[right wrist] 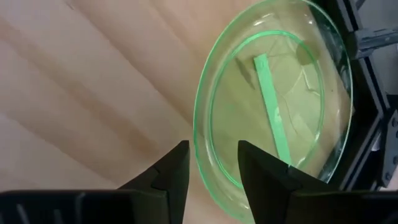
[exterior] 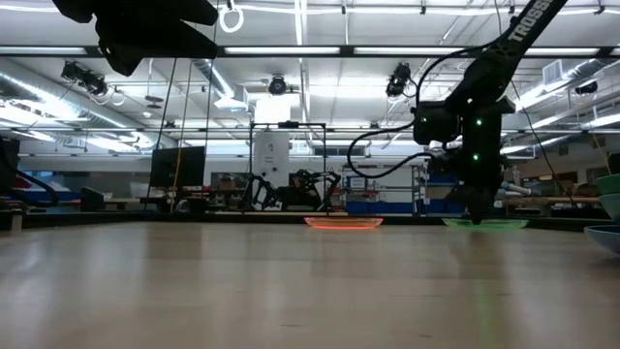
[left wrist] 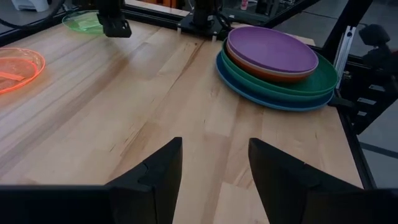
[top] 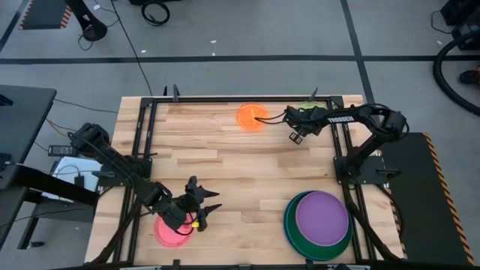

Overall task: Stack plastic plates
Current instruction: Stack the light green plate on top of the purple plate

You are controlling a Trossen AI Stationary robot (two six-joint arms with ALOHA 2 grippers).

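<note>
Right tool (right wrist: 213, 165) is at the far right corner of the wooden table (top: 247, 169), fingers apart astride the rim of the small translucent lime plastic plate (right wrist: 273, 99). Small translucent orange plate (top: 252, 117) lies near it along the far edge. Left tool (left wrist: 214, 165) is spread open over the small pink plate (top: 171, 230) at near left. Purple plate (top: 322, 217) tops the green-and-blue stack (left wrist: 280, 87) at near right.

The floor (top: 247, 30) is grey with dark lines. Long bright lights (exterior: 291, 50) hang from the ceiling. The wooden surface (top: 240, 172) is pale.
</note>
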